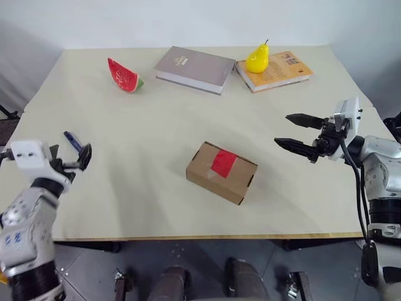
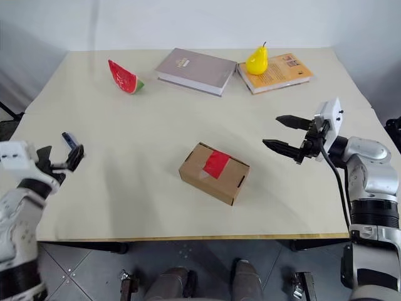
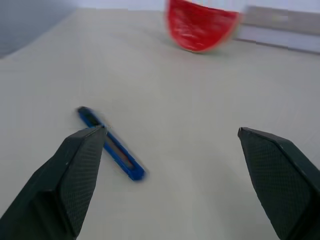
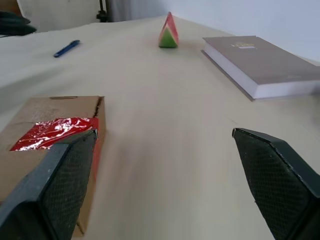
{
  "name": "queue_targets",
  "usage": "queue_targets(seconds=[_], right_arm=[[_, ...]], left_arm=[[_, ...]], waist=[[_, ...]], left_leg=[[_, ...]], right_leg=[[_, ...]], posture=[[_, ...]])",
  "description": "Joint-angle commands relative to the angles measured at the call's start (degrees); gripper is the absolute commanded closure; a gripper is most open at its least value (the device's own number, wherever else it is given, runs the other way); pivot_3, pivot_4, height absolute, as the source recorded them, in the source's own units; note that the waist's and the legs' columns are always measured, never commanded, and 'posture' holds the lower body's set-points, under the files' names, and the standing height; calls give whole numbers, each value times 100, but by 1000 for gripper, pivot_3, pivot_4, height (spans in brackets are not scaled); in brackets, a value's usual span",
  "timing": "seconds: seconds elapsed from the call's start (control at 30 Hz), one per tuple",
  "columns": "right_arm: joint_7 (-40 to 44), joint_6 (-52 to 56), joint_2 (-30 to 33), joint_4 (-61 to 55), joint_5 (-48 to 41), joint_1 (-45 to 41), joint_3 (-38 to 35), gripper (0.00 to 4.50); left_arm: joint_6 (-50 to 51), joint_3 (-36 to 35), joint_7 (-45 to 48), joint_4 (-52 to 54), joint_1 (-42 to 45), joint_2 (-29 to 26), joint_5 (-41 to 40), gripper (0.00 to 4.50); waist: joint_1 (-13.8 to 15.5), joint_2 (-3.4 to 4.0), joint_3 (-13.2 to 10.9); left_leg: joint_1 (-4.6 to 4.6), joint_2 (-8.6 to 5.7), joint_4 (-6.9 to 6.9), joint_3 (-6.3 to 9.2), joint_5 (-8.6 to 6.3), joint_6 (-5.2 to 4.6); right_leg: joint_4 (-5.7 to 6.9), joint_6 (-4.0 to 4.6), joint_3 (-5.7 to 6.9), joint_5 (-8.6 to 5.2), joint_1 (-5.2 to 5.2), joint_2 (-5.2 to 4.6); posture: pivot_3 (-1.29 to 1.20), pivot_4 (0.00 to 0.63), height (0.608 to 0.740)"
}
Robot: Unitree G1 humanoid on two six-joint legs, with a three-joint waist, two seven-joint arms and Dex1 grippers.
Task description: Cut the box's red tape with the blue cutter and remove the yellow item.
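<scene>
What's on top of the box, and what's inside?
Red tape is stuck across the top of the box, holding it shut. Whatever is inside can't be seen; the closed cardboard covers it.

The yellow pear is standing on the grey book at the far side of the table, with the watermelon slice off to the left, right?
Not quite. The yellow pear stands on the orange book, not the grey book beside it, as the left eye view shows. The rest holds: it is at the far side of the table, with the watermelon slice off to the left.
</scene>
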State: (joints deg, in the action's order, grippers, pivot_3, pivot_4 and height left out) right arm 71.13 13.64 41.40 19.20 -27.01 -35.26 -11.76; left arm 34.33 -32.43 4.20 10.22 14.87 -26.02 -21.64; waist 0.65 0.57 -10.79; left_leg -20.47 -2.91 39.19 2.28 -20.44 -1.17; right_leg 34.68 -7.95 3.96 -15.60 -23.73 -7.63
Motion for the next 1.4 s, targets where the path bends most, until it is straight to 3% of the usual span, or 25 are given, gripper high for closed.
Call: queue_targets(seconds=[0.03,0.23,0.5,0.77,0.87,1.3,1.4], right_arm=[[197,80,-25,-445,-521,135,-332,0],[553,11,111,-474,-748,286,-458,0],[457,94,83,-667,-764,400,-389,0],[350,207,121,-791,-765,527,-377,0],[296,245,135,-818,-763,548,-401,0],[283,223,183,-752,-649,359,-349,0],[285,209,191,-707,-607,306,-323,0]], left_arm=[[-55,9,-998,-650,616,4,591,17],[311,223,-2014,-1922,1657,114,1099,17],[170,542,-1966,-3172,2477,98,1175,17],[467,412,-2422,-3805,2699,-20,1215,17],[662,424,-2550,-3824,2610,-32,1220,588],[681,110,-2727,-3490,2307,64,1045,4478],[758,99,-2684,-3295,2190,49,1045,4478]], waist=[[6,-2,-1],[57,-4,-1],[75,-10,-1],[49,-10,0],[54,-10,0],[10,-8,2],[9,-8,2]], left_leg=[[0,-2,0,0,0,0],[0,-5,4,1,1,0],[-1,-8,5,6,0,0],[0,-5,5,1,1,2],[4,-6,5,0,1,2],[12,-4,5,-7,1,4],[13,-5,5,-9,1,4]], right_leg=[[1,0,4,0,-1,0],[4,-2,13,1,-1,-1],[6,-4,17,2,-1,-5],[8,-4,16,2,-2,-3],[12,-5,15,2,-1,-4],[20,-4,11,2,0,-5],[20,-4,9,2,-1,-6]], posture=[[0,150,740],[0,150,740],[0,150,740],[0,150,740],[0,150,740],[0,150,740],[0,150,740]])
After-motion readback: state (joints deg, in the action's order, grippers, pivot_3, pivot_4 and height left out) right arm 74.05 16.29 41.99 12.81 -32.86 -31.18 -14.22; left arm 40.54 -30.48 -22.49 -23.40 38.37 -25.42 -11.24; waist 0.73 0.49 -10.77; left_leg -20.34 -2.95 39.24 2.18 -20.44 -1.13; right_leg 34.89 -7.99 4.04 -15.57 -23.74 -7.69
